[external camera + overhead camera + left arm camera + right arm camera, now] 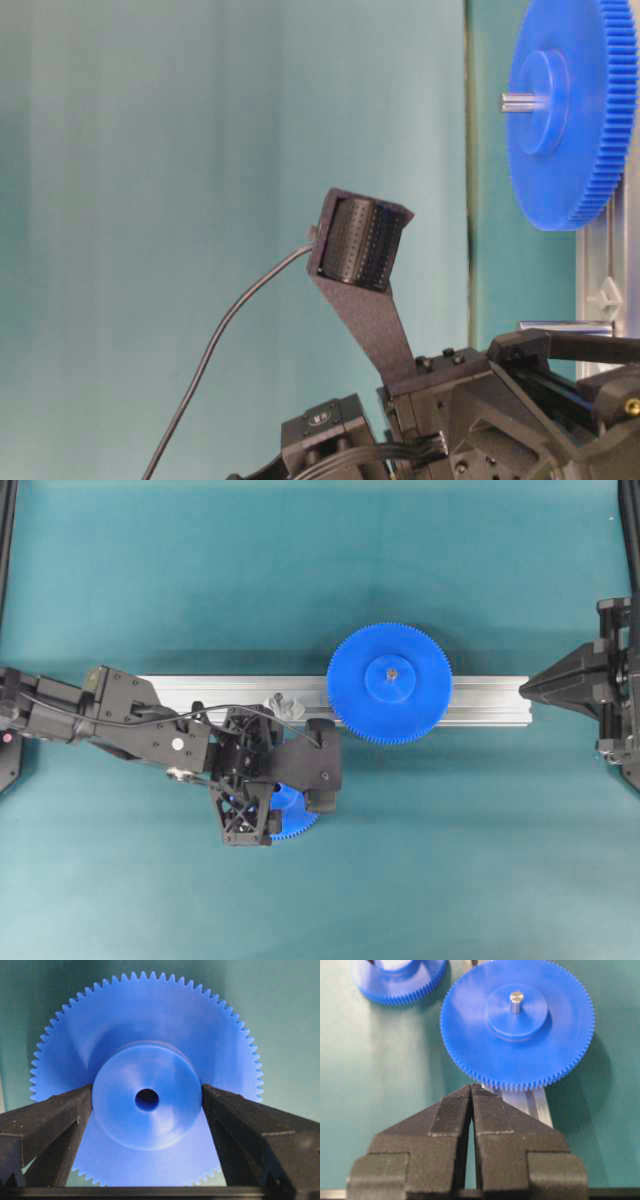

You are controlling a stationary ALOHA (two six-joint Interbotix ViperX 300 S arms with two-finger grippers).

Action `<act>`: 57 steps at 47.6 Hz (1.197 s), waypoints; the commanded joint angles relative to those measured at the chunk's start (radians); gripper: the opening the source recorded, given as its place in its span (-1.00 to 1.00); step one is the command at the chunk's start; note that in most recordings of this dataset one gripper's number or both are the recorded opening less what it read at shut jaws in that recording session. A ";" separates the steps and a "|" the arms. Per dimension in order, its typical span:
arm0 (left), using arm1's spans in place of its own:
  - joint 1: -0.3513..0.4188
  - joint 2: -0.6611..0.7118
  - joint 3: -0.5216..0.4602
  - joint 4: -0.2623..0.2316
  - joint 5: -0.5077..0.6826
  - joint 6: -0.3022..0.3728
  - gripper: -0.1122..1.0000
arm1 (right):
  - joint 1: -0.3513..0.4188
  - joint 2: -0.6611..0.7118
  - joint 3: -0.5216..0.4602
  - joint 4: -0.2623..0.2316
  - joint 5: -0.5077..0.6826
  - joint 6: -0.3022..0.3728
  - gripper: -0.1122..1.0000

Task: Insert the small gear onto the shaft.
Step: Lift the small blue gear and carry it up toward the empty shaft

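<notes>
We've got our left pincer [147,1105] spread wide astride the raised hub of the small blue plastic toothed gear [147,1060], flat on the teal bench [450,860], poised to clamp it, while our right pincer [471,1097] waits closed.

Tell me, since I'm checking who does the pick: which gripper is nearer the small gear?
Left. The left gripper straddles the small gear's hub; the right gripper sits far off, at the rail's other end.
</notes>
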State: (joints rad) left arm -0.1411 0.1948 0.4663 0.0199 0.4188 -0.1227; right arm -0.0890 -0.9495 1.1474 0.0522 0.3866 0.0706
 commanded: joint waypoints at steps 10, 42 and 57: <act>-0.006 -0.006 -0.008 0.000 0.014 0.002 0.83 | -0.002 0.003 -0.009 0.000 -0.008 0.006 -0.66; -0.005 -0.029 -0.037 0.002 0.032 0.011 0.50 | -0.003 0.005 -0.002 0.000 -0.008 0.006 -0.66; -0.006 -0.054 -0.069 0.000 0.037 0.012 0.50 | -0.003 0.002 0.008 0.000 -0.008 0.006 -0.66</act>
State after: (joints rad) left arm -0.1442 0.1856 0.4280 0.0199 0.4556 -0.1120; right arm -0.0890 -0.9511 1.1612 0.0522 0.3866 0.0706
